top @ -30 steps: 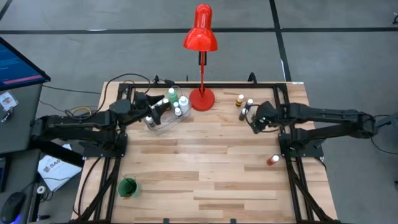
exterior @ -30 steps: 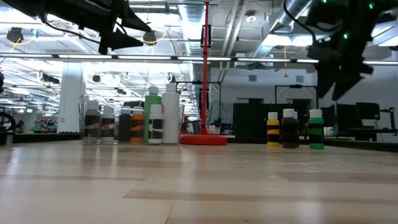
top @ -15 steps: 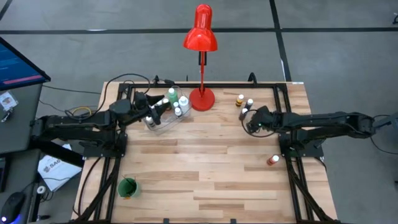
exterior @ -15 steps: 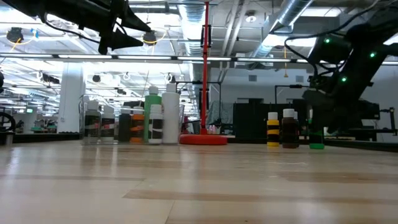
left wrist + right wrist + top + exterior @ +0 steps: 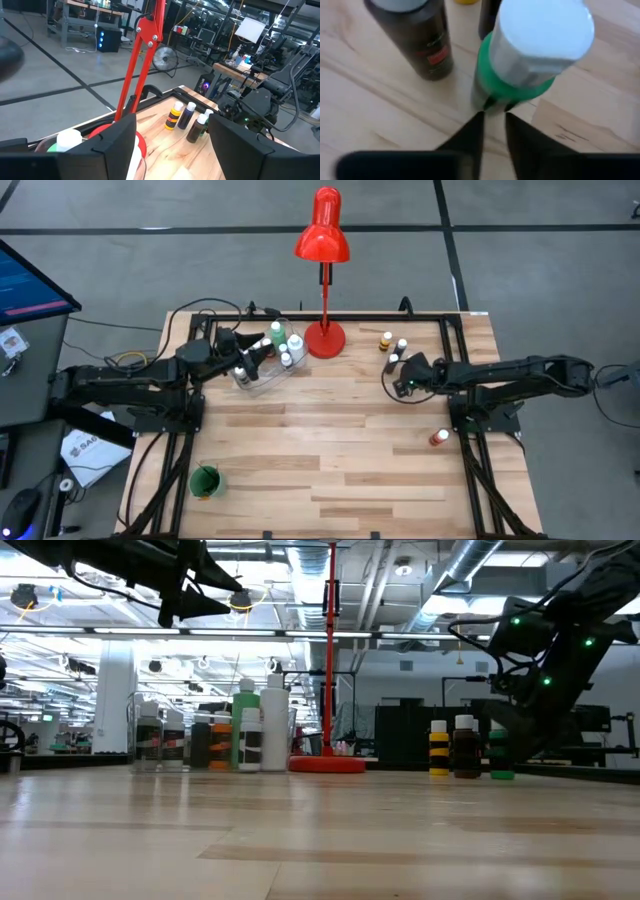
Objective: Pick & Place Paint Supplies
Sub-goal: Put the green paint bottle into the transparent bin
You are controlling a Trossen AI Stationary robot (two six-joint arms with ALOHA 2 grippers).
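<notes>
- High view: the right tool (image 5: 400, 380) is at the far-right cluster of paint bottles, beside the green bottle (image 5: 393, 363) with its white cap; an orange bottle (image 5: 386, 340) and a dark bottle (image 5: 402, 346) stand just beyond, and a red bottle (image 5: 437, 438) sits alone nearer on the right. To do this pick well, I judge the tool should close low on the green bottle's body, square to it, so the neighbours are not knocked. The left tool (image 5: 262, 352) waits over the clear container (image 5: 262, 378) of bottles at far left, beside the red lamp (image 5: 323, 230).
- Low view: the right tool (image 5: 510, 745) is down at worktop (image 5: 320, 840) level, covering most of the green bottle (image 5: 501, 768); the yellow-and-black banded bottle (image 5: 438, 748) and the brown bottle (image 5: 465, 747) stand just left of it, apart from it.
- Left wrist view: the left tool (image 5: 170, 150) has its fingers well apart and holds nothing; the far cluster (image 5: 189, 120) shows beyond.
- Right wrist view: the green bottle (image 5: 530, 55) stands upright just ahead of the right tool (image 5: 492, 127), whose dark fingers (image 5: 470, 132) lie nearly together with only a thin gap, their tips at the bottle's base but not clamped around it. A dark bottle (image 5: 422, 40) stands close beside.
</notes>
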